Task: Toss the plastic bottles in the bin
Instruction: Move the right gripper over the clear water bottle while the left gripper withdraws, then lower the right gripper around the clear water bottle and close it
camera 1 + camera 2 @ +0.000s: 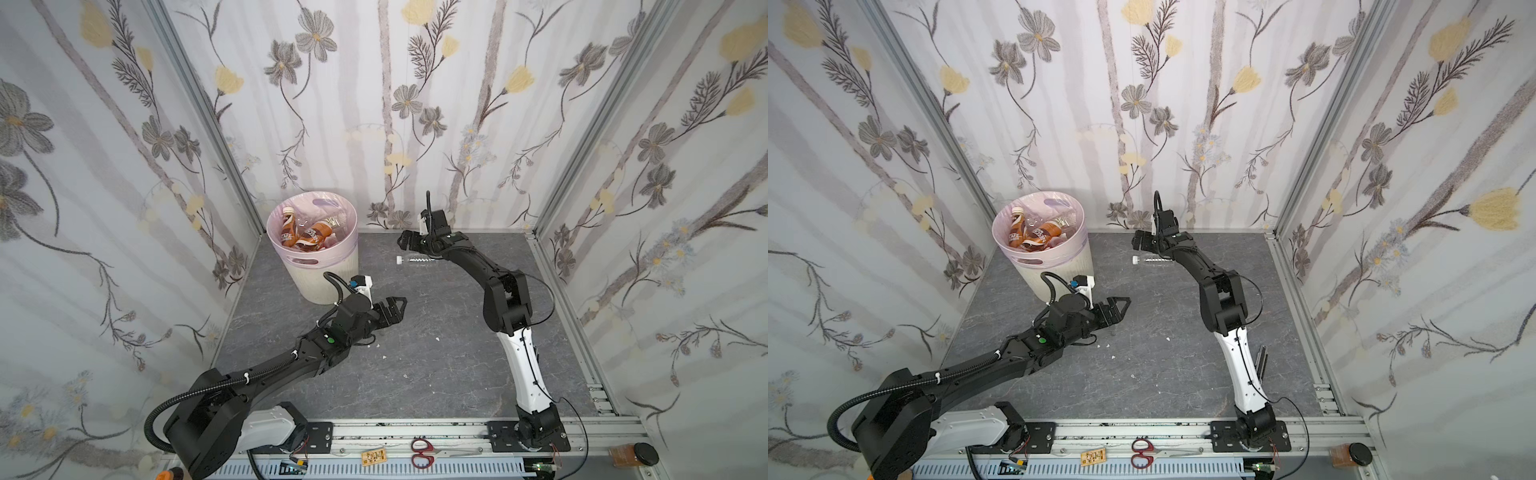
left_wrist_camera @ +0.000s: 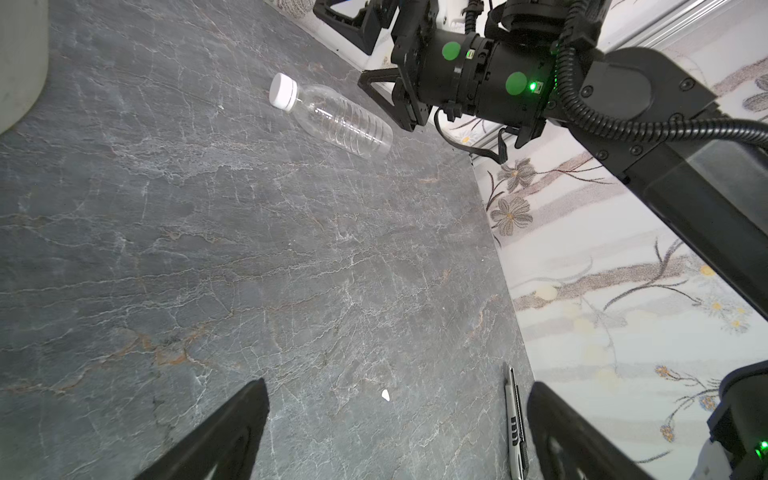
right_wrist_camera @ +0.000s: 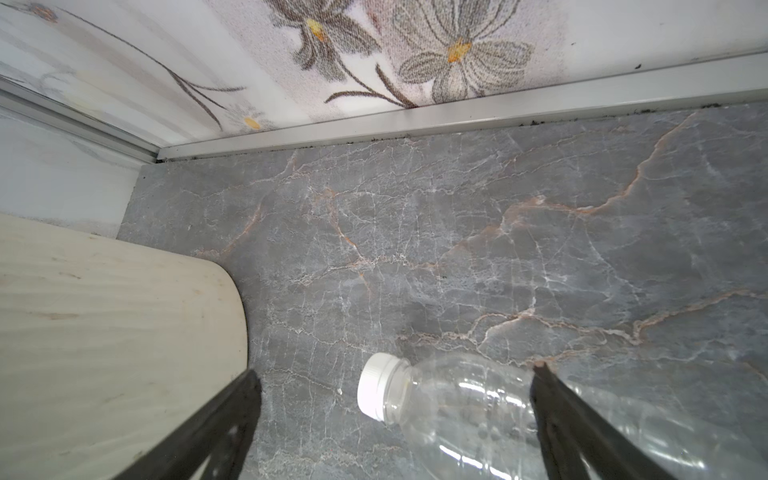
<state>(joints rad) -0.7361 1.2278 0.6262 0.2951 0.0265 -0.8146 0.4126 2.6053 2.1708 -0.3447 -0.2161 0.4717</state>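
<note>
Right fingers (image 3: 555,409), splayed and empty, hang over clear bottle (image 3: 457,409); left fingers (image 2: 224,432) splayed too.

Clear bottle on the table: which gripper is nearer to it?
Right. The right gripper hovers open over the clear bottle, jaws astride its neck end; the left gripper is open, well short of it, near the bin.
</note>
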